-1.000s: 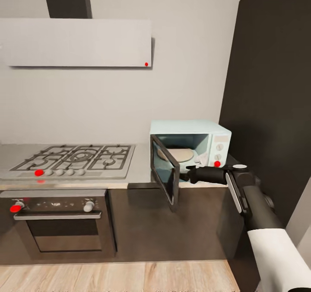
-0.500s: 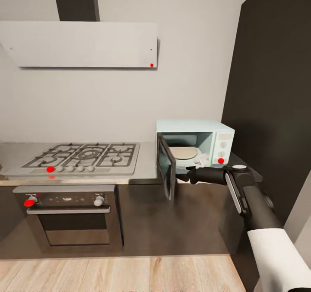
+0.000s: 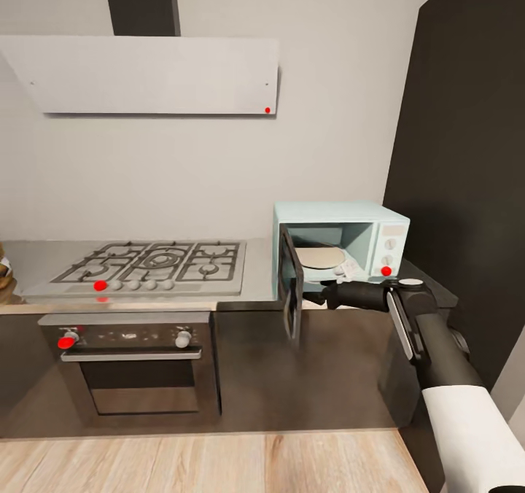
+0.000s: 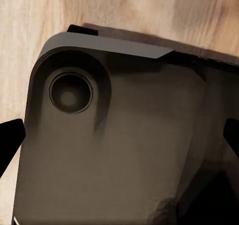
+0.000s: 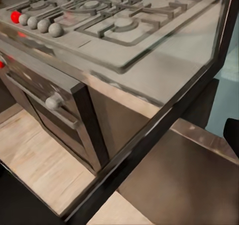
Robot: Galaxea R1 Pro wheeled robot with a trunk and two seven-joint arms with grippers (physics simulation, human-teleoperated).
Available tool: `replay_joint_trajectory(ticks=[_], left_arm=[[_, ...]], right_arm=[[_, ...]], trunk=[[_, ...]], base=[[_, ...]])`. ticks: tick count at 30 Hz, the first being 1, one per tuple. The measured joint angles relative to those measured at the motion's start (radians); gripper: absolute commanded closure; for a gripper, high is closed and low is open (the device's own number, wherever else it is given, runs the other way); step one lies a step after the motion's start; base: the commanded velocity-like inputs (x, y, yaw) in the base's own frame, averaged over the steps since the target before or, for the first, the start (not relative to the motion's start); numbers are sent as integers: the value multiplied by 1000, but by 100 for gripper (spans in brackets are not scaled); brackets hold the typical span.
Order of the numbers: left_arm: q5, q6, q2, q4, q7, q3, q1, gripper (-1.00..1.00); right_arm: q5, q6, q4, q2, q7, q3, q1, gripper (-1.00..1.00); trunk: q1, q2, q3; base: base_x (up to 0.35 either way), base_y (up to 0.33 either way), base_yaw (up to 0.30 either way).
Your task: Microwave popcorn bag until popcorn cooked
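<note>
The grey wall [image 3: 219, 165] fills most of the head view, with a pale range hood [image 3: 153, 75] across the upper left of the frame and a tall dark panel [image 3: 467, 150] down the right side. Below runs the desk [image 3: 259, 274], a grey slab on dark cabinets, above a wooden floor [image 3: 204, 464] along the bottom edge. A built-in oven [image 3: 135, 362] sits at lower left under a steel gas hob [image 3: 153, 263] with grates and a red dot among its knobs. The microwave [image 3: 343, 241] stands on the desk at centre right, against the dark panel; its door [image 3: 292, 292] hangs open toward the camera, showing a round turntable plate [image 3: 319, 257] and something small and pale just beside it, too blurred to name. The right arm [image 3: 430, 347] reaches from the lower right, and the right hand [image 3: 326, 294] sits just in front of the microwave's opening, beside the door; I cannot tell how wide its fingers stand. A tan shape at the far left edge may be the popcorn bag [image 3: 4, 278], mostly cut off. The left wrist view looks at a dark robot part over floor, with a black fingertip at each side edge, so the left hand is spread wide
</note>
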Motion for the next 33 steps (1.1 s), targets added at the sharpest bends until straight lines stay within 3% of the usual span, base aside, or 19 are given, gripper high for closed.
replay_joint_trajectory(ticks=[12, 13, 15, 18, 21, 24, 27, 28, 30, 32, 33], left_arm=[[0, 0, 0, 0, 0, 0, 0, -100], [0, 0, 0, 1, 0, 0, 0, -100], [1, 0, 1, 0, 0, 0, 0, -100], [1, 0, 1, 0, 0, 1, 0, -100], [2, 0, 1, 0, 0, 1, -1, -100], [2, 0, 0, 0, 0, 1, 0, -100], [2, 0, 0, 0, 0, 1, -1, -100], [2, 0, 0, 0, 0, 1, -1, -100], [2, 0, 0, 0, 0, 1, -1, -100], [2, 0, 0, 0, 0, 1, 0, -100], [2, 0, -1, 0, 0, 0, 0, -100]], right_arm=[[-5, -10, 14, 9, -21, -9, -1, -100], [-5, -5, 13, 6, -54, -38, -1, -100], [-2, -1, 14, -26, -103, -92, 0, -100], [-7, 0, 53, -90, -125, -115, 0, -100], [3, 0, 119, -123, -159, -125, 0, -100], [52, -10, 268, -158, -249, -128, 0, -100], [65, -66, 483, -167, -346, -129, 0, -100], [67, -154, 613, -169, -426, -128, 0, -100], [70, -306, 836, -171, -521, -123, 0, -100], [84, -475, 1098, -175, -590, -118, 0, -100], [89, -521, 1180, -177, -604, -116, 0, -100]], trunk=[[0, 0, 0], [0, 0, 0], [0, 0, 0], [0, 0, 0], [0, 0, 0], [0, 0, 0], [0, 0, 0], [0, 0, 0], [0, 0, 0], [0, 0, 0], [0, 0, 0]], base=[[0, 1, 0], [0, 0, 0], [0, 0, 0], [0, 0, 0], [0, 0, 0], [0, 0, 0], [0, 0, 0], [0, 0, 0], [0, 0, 0], [0, 0, 0], [0, 0, 0]])
